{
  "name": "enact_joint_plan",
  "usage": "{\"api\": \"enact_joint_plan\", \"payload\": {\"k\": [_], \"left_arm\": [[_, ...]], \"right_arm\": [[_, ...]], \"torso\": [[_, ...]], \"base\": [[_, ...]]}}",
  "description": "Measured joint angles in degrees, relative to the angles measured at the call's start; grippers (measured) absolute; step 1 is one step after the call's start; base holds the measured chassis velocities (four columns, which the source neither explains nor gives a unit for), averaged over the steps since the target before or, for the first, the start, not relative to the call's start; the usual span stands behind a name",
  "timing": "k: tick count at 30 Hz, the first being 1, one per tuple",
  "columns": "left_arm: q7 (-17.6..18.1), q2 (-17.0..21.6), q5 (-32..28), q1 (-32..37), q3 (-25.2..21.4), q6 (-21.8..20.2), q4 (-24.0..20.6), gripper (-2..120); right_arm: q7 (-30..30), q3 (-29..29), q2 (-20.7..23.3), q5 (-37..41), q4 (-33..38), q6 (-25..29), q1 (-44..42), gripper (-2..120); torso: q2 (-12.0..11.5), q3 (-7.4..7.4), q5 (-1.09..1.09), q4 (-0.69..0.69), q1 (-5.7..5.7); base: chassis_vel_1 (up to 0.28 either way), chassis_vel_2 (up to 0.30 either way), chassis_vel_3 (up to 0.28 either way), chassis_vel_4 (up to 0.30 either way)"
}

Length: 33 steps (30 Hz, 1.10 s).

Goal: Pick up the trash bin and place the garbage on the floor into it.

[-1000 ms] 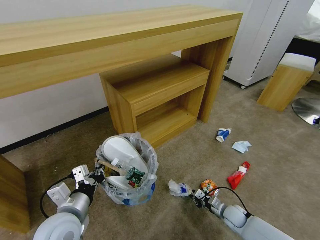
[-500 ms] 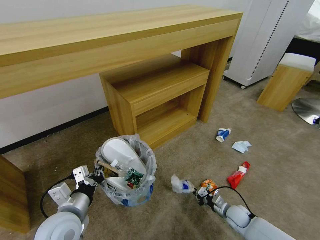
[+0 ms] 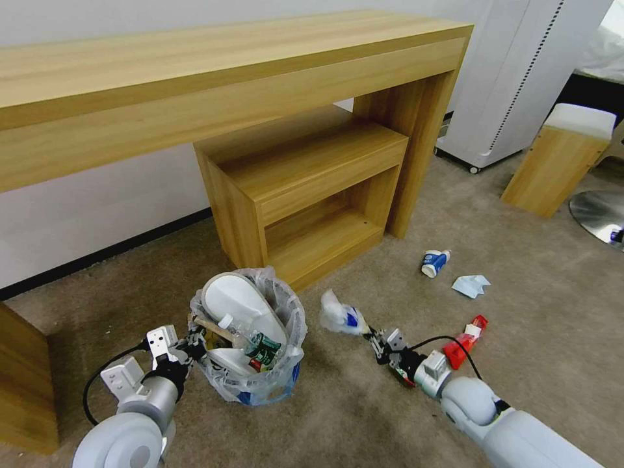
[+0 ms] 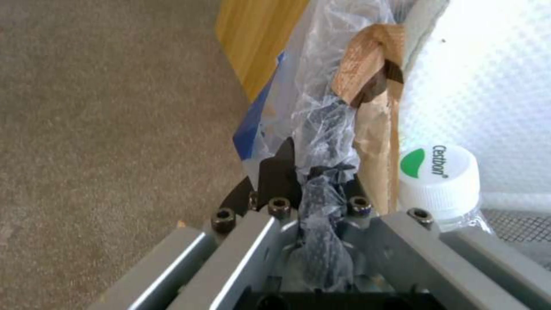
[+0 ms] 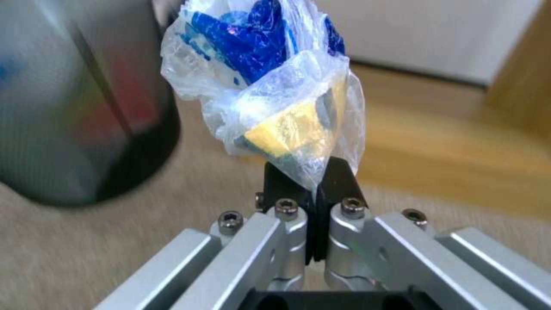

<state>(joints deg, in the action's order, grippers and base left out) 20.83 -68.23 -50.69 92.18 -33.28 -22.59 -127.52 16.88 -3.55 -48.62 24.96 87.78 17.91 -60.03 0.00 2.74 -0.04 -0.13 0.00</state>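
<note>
Bin [image 3: 250, 364], lower left: light, soft-lined, left gripper [image 3: 192, 346] pinching its rim. Right gripper [image 3: 364, 329] clamps a limp, crinkly wrapper [image 3: 338, 316] by its tail, lower centre.

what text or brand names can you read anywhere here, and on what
"Cestbon", beside a green mark, on the white bottle cap in the trash bin.
Print on the green bottle label in the bin: too small to read.
Print on the blue-white cup and red wrapper on the floor: too small to read.
Blue print on the plastic wrapper in the right claw: unreadable.
</note>
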Motion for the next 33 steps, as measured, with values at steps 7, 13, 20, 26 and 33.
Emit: {"api": "enact_joint_plan", "payload": {"k": [7, 13, 20, 26, 33], "left_arm": [[-0.1, 0.5, 0.5, 0.1, 0.9, -0.2, 0.8, 1], [-0.3, 0.8, 1.4, -0.1, 2.1, -0.4, 1.8, 1], [-0.4, 1.0, 2.1, -0.4, 3.1, -0.6, 2.5, 1], [-0.4, 0.6, 2.6, -0.7, 3.5, -0.7, 2.8, 1], [-0.5, 0.5, 2.6, -0.9, 3.5, -0.7, 3.0, 1]], "right_arm": [[4.9, 1.1, 1.5, 2.2, 4.5, 2.5, 0.8, 0], [6.8, 0.4, 4.1, 3.9, 11.3, 2.1, 2.7, 0], [5.9, -3.9, 5.8, 5.6, 17.8, -0.2, 6.7, 0], [4.3, -10.4, 5.7, 7.4, 20.4, -2.8, 12.8, 0], [1.6, -19.5, 5.8, 9.1, 21.8, -6.4, 22.5, 0]], "torso": [[0.0, 0.0, 0.0, 0.0, 0.0], [0.0, 0.0, -0.01, 0.0, 0.0], [0.0, 0.0, -0.01, 0.0, 0.0], [0.0, 0.0, 0.0, 0.0, 0.0], [0.0, 0.0, -0.01, 0.01, 0.0]], "base": [[0.0, 0.0, 0.0, 0.0], [0.0, 0.0, 0.0, 0.0], [0.0, 0.0, 0.0, 0.0], [0.0, 0.0, 0.0, 0.0], [0.0, 0.0, 0.0, 0.0]]}}
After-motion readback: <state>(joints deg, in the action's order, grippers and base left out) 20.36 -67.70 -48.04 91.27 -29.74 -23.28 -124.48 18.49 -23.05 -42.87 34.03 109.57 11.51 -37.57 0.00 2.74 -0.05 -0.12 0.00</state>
